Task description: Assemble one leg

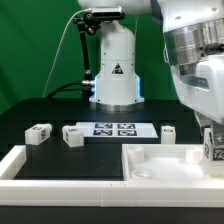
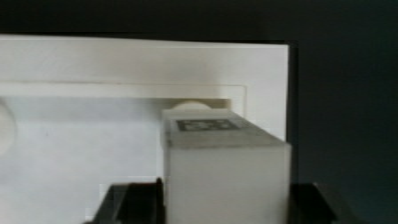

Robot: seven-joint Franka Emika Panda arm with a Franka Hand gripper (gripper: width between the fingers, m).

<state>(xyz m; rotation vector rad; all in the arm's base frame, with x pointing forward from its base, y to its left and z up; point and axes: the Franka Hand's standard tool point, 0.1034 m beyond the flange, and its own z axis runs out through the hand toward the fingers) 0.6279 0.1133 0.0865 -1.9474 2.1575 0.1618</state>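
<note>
Black table [image 1: 25,112]: legs [image 1: 39,132], marker board [image 1: 113,129], panel [image 1: 150,160].

Green backdrop [image 1: 30,50], black tabletop [image 1: 22,115].

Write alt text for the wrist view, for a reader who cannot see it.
A white leg with a black-and-white tag on its face is clamped between the gripper's two dark fingers. Its far end points toward a corner of a large white recessed panel, with dark table beyond.
</note>
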